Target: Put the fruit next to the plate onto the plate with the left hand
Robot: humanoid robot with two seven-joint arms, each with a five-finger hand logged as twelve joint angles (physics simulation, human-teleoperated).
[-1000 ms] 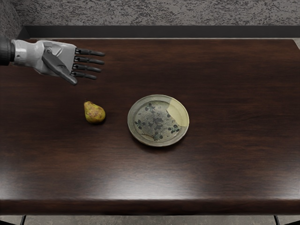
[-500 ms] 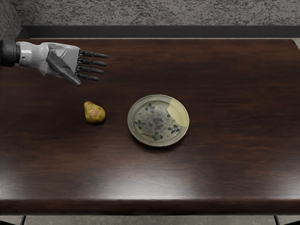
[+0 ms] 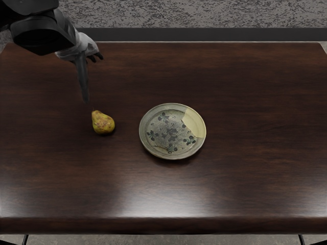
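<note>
A yellow-brown pear (image 3: 102, 123) lies on the dark wooden table (image 3: 240, 87), a short way left of the plate (image 3: 200, 124). The plate is round, greenish and speckled, and has nothing on it. My left hand (image 3: 88, 69) hangs above and behind the pear, its arm coming in from the top left corner. The hand is open and holds nothing. One long digit points straight down, its tip just above and left of the pear without touching it. The other fingers (image 3: 95, 55) show only as short stubs. My right hand is out of view.
A dark back rail and a grey textured wall (image 3: 204, 15) run behind the table. The table's front edge (image 3: 163, 227) lies near the bottom of the view.
The left hand has turned from lying flat with fingers pointing right to pointing downward. The forearm now looms large in the top left corner. Pear and plate have not moved.
</note>
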